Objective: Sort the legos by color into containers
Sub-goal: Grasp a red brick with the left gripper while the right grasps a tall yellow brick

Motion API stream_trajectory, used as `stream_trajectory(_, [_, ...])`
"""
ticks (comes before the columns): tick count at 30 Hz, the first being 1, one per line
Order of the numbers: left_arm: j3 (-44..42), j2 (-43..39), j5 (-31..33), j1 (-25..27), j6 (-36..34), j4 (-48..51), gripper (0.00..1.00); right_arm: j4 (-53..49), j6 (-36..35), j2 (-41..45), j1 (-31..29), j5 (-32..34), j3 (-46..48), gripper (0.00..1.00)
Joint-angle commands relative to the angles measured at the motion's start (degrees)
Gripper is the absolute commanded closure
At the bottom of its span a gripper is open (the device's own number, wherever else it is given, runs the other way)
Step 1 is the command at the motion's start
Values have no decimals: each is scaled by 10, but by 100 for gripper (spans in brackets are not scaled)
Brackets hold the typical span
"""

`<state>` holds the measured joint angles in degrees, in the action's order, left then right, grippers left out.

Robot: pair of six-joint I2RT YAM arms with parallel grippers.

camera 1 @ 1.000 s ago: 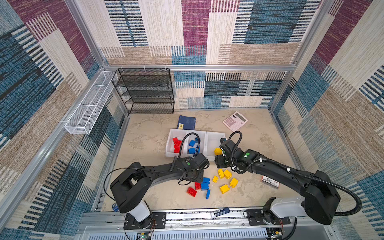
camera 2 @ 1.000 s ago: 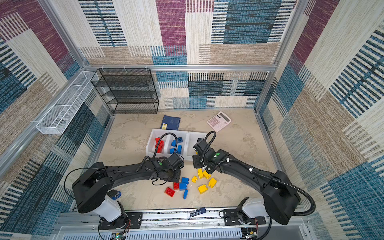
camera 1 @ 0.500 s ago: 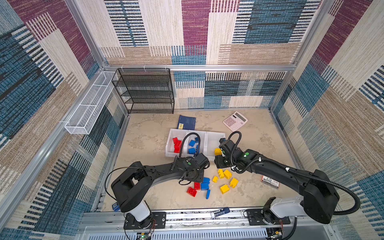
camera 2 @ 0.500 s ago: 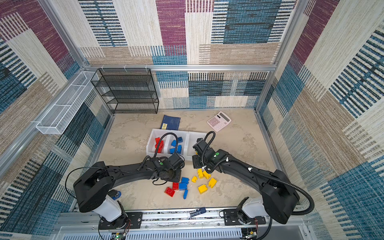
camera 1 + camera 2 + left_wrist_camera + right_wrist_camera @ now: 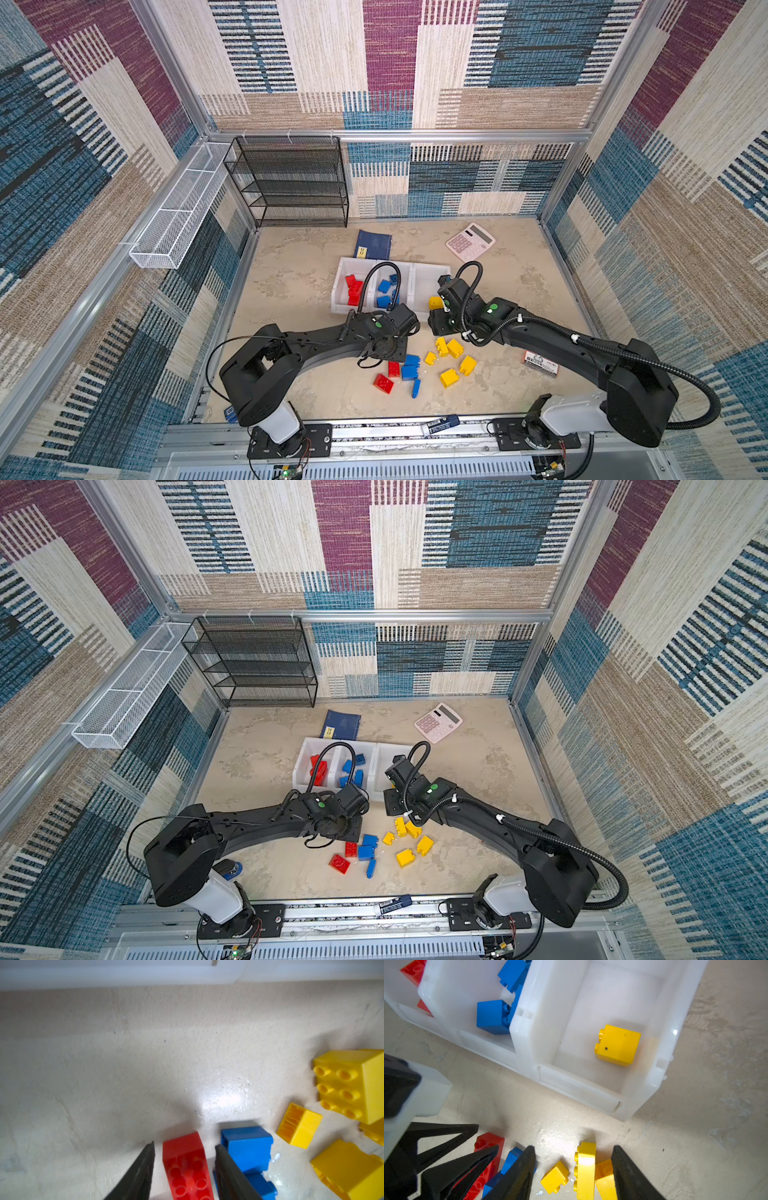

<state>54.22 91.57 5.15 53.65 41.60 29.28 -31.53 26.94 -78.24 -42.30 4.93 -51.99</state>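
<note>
Legos [image 5: 449, 377] not yet sorted lie loose nearest you, at six o'clock of the containers [image 5: 424, 276]. Red and blue sit toward nine o'clock and yellow toward three, a split that seems to give each arm its own colours.

Your left gripper [image 5: 185, 1144] hangs low over that pile, its fingers [image 5: 141, 1172] parted narrowly to straddle a red brick [image 5: 185, 1169]. A sliver of table [image 5: 145, 1053] shows on either side of the brick, so nothing is gripped yet. A blue brick [image 5: 247, 1147] sits just beside the red one at three o'clock, so mind it when you close.

Your right gripper [image 5: 574, 1147] is spread wide and empty over three yellow bricks [image 5: 584, 1169], with the long one closest to midway between its fingers.

Farther off, at twelve o'clock, the containers already hold red at nine, blue in the middle, and one yellow brick [image 5: 617, 1045] at three.
</note>
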Motion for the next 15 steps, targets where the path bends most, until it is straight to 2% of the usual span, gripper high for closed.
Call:
stream_trajectory(1, [-12, -17, 12, 2, 15, 20, 46, 16, 6, 7, 0, 0, 9, 38])
stream_trajectory(5, [-29, -25, 3, 4, 30, 19, 46, 20, 8, 11, 0, -6, 17, 38])
stream_trajectory(15, [-6, 17, -21, 11, 16, 9, 57, 18, 9, 24, 0, -3, 28, 38])
